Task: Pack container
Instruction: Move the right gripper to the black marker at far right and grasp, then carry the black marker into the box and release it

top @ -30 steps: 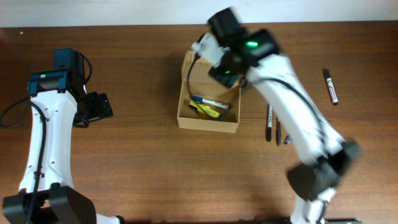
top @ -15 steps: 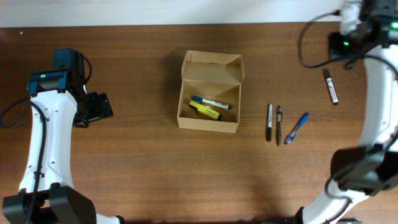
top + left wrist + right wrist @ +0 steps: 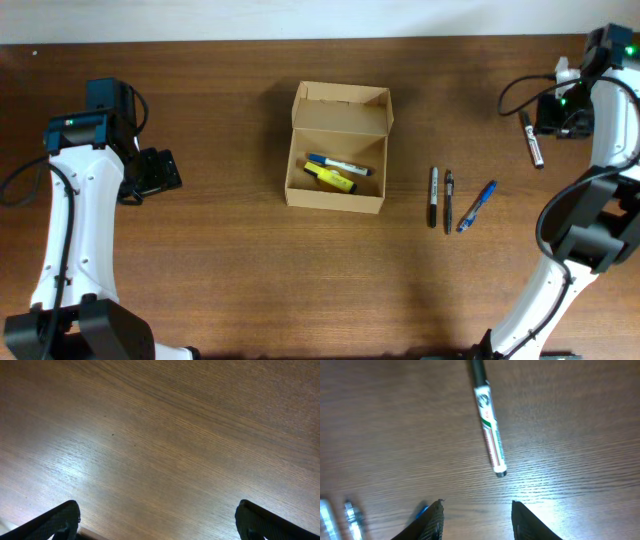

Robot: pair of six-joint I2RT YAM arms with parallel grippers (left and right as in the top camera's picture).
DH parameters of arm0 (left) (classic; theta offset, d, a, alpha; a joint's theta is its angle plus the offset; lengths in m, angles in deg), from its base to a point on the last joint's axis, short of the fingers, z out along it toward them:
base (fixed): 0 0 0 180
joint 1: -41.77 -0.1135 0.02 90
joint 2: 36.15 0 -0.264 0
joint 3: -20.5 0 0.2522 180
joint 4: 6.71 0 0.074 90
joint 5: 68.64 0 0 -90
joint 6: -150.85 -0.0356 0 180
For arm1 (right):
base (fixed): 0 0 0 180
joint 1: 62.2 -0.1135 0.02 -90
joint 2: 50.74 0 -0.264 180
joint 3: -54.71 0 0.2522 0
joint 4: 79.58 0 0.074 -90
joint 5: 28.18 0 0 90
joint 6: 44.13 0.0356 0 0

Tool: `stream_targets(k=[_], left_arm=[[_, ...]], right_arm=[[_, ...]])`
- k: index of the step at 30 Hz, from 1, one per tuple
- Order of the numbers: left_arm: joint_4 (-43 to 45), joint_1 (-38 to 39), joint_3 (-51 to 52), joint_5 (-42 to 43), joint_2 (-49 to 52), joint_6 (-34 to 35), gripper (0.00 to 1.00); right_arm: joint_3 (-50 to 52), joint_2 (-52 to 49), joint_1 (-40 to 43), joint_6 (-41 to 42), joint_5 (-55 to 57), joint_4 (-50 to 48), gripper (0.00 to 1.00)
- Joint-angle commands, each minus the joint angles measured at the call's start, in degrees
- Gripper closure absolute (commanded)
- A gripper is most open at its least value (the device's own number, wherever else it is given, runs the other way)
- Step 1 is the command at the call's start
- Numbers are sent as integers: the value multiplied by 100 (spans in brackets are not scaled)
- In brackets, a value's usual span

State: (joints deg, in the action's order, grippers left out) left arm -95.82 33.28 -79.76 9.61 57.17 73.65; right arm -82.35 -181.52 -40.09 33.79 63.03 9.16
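The container [image 3: 296, 150], a tan cardboard box, stands open mid-table with its lid flap [image 3: 340, 108] folded back. A blue-and-white marker [image 3: 338, 163] and a yellow highlighter [image 3: 330, 178] lie inside it. At the far right my right gripper [image 3: 552, 118] hovers beside a black-and-white marker [image 3: 532, 138]. In the right wrist view that marker [image 3: 487, 420] lies ahead of my right gripper [image 3: 477, 520], which is open with only bare wood between its fingers. My left gripper [image 3: 155, 172] is far left of the box. It stands wide open [image 3: 160, 525] over bare table.
Two black pens [image 3: 433, 196] [image 3: 448, 200] and a blue pen [image 3: 477, 206] lie side by side right of the box. The blue pen's tip [image 3: 421, 510] shows beside my right gripper's left finger. The table's far edge runs along the top.
My right arm has swung from above the box to the far right edge, beside the black-and-white marker, and its jaws have narrowed slightly. The left arm has not moved.
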Motion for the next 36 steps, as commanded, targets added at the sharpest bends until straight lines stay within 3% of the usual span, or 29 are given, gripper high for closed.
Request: stream_targets(k=[1, 10, 14, 19, 36], left_arm=[[13, -31, 11, 39, -151, -92, 0], [13, -31, 11, 39, -151, -92, 0], [13, -31, 11, 39, -151, -92, 0], [13, -31, 11, 39, -151, -92, 0], [13, -31, 11, 39, -151, -92, 0]], right_arm=[[63, -304, 109, -9, 72, -28, 56], [63, -745, 297, -282, 35, -498, 61], [63, -922, 387, -907, -671, -601, 60], [63, -1082, 407, -1156, -723, -719, 60], [63, -1303, 177, -1106, 251, -1113, 62]])
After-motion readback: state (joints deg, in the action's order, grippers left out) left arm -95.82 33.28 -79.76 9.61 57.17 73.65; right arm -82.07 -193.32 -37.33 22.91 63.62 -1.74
